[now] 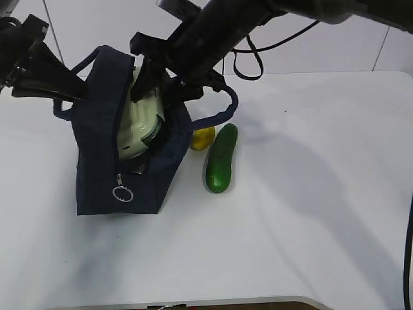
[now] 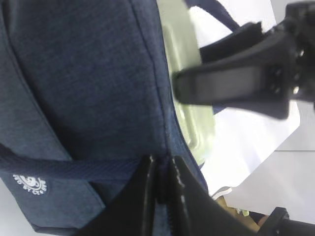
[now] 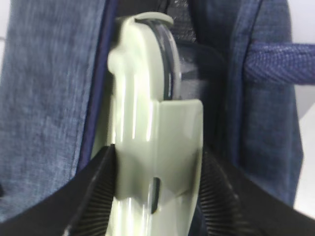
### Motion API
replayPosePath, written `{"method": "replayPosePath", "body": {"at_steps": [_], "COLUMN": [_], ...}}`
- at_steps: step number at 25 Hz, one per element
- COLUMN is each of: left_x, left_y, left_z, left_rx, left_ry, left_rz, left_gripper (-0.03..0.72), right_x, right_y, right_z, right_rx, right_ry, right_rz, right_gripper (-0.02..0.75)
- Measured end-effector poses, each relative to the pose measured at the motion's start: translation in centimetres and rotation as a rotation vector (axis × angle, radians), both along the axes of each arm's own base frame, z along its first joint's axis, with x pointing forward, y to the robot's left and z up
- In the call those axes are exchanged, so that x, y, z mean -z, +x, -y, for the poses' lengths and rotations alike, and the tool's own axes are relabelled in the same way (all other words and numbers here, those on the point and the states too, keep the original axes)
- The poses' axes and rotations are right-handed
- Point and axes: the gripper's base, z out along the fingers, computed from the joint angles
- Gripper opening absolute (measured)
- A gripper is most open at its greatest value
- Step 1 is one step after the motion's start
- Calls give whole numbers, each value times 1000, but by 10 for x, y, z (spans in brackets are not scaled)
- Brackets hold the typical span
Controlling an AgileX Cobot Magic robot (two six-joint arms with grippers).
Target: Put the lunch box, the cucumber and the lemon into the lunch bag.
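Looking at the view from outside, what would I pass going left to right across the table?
Left gripper on the bag's edge → lunch bag → lunch box going into it → lemon → cucumber.

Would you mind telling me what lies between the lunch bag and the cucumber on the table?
The lemon sits between the lunch bag and the cucumber, partly hidden behind the bag's edge, as the exterior view shows.

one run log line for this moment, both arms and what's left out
right gripper: shut on lunch box, partly in lunch bag | left gripper: pinching bag edge | cucumber, lemon: on table
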Motion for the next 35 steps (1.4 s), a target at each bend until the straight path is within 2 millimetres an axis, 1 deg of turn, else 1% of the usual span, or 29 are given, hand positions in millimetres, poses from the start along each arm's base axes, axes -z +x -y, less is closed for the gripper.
{"method": "replayPosePath", "body": {"at_steps": [4,11,15,22,28,35], "left_x": [0,-1,-2,-2,-2,-2], "left_y": [-1,-2,-2,-3,-3,-3], "left_z": [0,2,2,3,3,3], "left_rx": [11,18,22,27,27,30], "left_ry": [-3,-22,-30,-32,-32,-34], "left_rz": [-9,-14,-14,-13,-13,-15], "left_gripper": [11,11,11,11,11,11], "right_x": [0,4,11,12,23,42], "right_y": [-5,-6,-4,-4,-3,0], "right_z": [-12,-24,-26,-26,-31,-36], "right_rx": [-6,-15,-37,-61,-56,-62], "right_ry": [-3,-31,-43,-52,-15,-2], "right_rz": [33,111,121,137,85,40], "right_gripper": [394,394,394,394,394,394]}}
